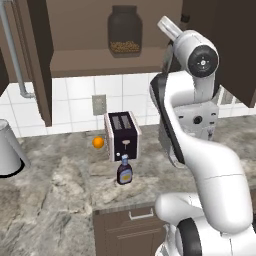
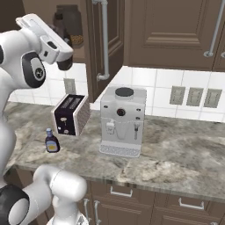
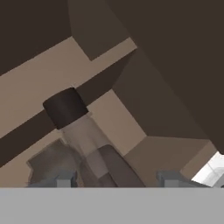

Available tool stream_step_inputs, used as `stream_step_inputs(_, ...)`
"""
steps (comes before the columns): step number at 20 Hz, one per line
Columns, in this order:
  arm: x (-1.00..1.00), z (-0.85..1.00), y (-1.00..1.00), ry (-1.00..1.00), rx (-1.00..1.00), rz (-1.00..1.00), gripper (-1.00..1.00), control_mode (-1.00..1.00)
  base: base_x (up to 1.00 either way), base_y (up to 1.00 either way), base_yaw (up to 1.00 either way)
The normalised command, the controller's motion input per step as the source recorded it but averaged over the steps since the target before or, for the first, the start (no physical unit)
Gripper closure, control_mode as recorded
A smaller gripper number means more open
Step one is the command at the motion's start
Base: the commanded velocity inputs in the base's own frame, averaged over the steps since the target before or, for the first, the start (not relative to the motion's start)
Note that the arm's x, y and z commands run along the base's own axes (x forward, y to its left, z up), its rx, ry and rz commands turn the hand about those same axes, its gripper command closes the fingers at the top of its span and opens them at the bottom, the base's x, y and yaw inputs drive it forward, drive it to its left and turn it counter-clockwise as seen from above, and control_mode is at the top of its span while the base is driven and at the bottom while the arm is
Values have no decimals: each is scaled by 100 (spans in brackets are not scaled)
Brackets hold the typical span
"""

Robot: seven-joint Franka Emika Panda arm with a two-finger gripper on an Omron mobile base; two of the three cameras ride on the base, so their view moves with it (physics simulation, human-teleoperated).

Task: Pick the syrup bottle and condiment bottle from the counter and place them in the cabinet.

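In the hand view, the syrup bottle [image 3: 82, 134] stands between my fingertips, its dark cap pointing away from the hand. My gripper [image 3: 117, 179] is open around its brown body. Behind it are the shelf board and dark walls of the cabinet [image 3: 118, 127]. From the left base view, my arm reaches up to the open cabinet [image 1: 90, 61] at the shelf's right end. The condiment bottle [image 1: 124, 170] is small, with a blue cap and yellow label. It stands upright on the counter in front of the toaster, far below the hand, and appears again as the condiment bottle [image 2: 52, 141] from the right.
A big dark glass jar [image 1: 124, 31] sits on the cabinet shelf left of the hand. On the counter are a toaster [image 1: 122, 135], an orange [image 1: 98, 142], a grey pot [image 1: 7, 148] at far left and a coffee machine [image 2: 122, 121]. The cabinet door [image 2: 104, 44] hangs open.
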Motion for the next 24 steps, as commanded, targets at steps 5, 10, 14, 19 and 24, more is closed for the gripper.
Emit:
stream_step_inputs(5,8,9,0,-5,0,0,100,-100,0,0,0)
stream_step_inputs(10,27,0,-5,0,0,0,100,-100,0,0,0)
stream_step_inputs(14,38,1,-21,0,0,0,100,-100,0,0,0)
stream_step_inputs(19,42,1,-21,0,0,0,100,-100,0,0,0)
stream_step_inputs(24,44,0,-13,0,0,2,100,-100,0,0,0)
